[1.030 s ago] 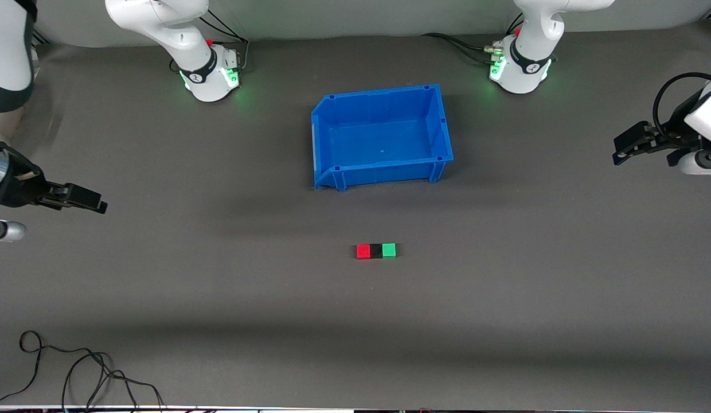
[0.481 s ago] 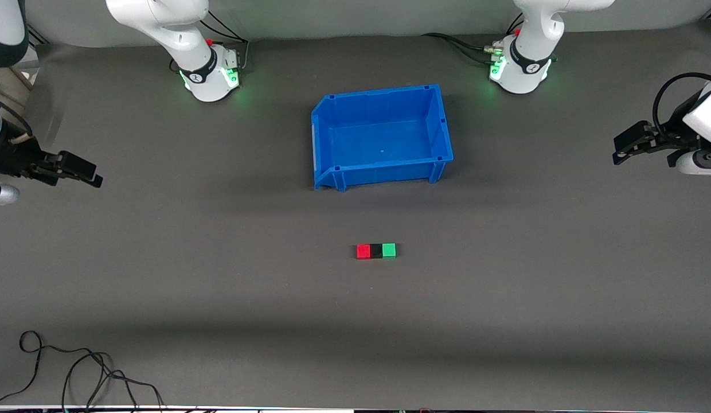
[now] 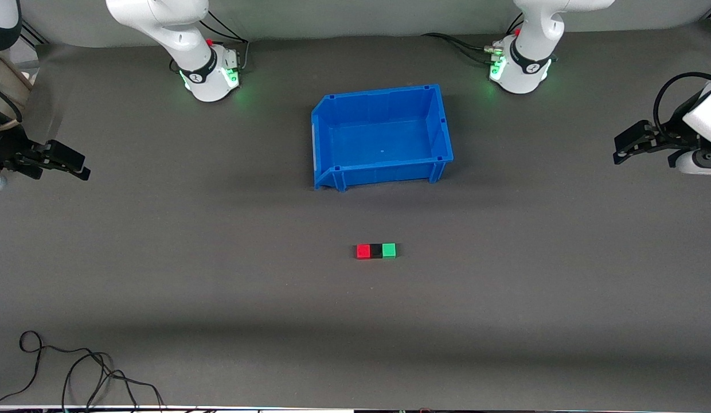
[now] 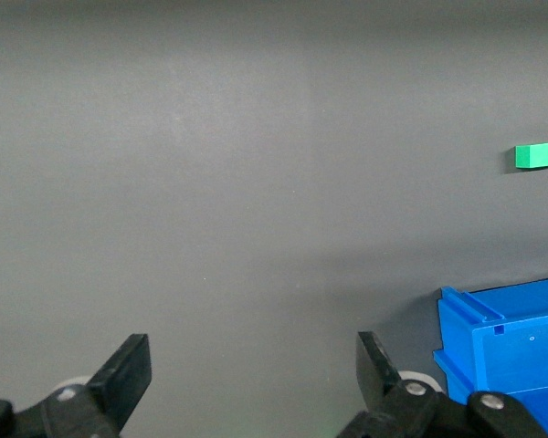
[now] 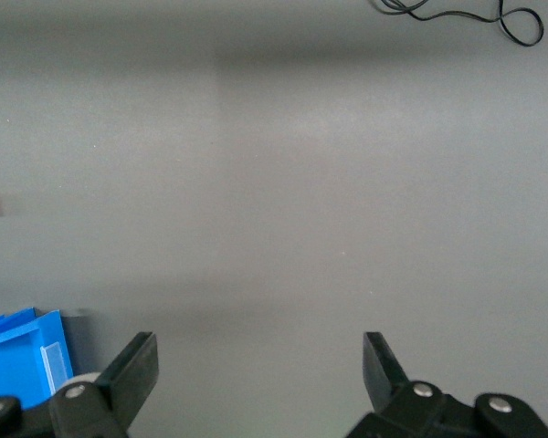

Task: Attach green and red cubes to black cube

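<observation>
Cubes: 3 total, in 1 row, touching side to side. 1 red cube point(image 3: 363, 251), 1 black cube point(image 3: 376, 250) in the middle, 1 green cube point(image 3: 389, 250).
Bins: 1 blue bin point(image 3: 438, 123), nothing seen in it.
Arms: 2 white Frankas, 2 bases w/ green lights.
Grippers: 2, the left gripper point(image 3: 620, 150) and the right gripper point(image 3: 74, 166), 2 black fingers each, both spread wide, 0 cubes held.
Cables: 1 loose black cable point(image 3: 74, 373) on the mat.

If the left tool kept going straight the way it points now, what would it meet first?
Probably nothing: the left tool, open, faces bare table. The green cube and blue bin sit off to one side of its line, though depth is unclear.
</observation>
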You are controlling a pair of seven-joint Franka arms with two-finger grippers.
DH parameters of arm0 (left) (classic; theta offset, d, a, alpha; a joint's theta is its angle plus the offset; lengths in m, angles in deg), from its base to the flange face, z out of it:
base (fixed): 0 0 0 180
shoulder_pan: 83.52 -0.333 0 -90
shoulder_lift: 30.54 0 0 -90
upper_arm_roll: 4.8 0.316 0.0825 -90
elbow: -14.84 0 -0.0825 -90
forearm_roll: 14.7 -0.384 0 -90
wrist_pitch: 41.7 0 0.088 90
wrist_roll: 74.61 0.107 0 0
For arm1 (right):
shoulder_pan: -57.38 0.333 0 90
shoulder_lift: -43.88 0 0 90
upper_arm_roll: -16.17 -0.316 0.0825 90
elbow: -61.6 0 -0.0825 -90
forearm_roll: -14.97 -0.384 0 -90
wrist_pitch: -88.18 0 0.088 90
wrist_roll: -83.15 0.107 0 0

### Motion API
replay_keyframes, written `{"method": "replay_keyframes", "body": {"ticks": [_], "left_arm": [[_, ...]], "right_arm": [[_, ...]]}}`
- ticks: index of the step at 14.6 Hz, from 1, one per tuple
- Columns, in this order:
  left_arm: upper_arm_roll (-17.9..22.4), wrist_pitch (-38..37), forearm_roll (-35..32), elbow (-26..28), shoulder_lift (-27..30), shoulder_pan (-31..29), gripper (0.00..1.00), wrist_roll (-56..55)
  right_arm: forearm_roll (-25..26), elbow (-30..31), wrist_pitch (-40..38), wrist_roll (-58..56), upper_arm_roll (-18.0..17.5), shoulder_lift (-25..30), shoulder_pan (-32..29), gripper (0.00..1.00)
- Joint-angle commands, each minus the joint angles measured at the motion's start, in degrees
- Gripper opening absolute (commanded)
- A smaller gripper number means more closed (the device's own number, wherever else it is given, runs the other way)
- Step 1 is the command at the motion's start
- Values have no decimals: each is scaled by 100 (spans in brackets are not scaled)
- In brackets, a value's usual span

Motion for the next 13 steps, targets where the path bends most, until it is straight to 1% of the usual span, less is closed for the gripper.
{"method": "replay_keyframes", "body": {"ticks": [1,13], "left_arm": [[-6,-27,-99,-41,55,10,100,99],[-15,-10,-90,-41,64,36,100,-164]], "right_arm": [[137,-230,-91,-117,-70,-228,37,99],[120,-222,-223,-55,-69,-246,72,99]]}}
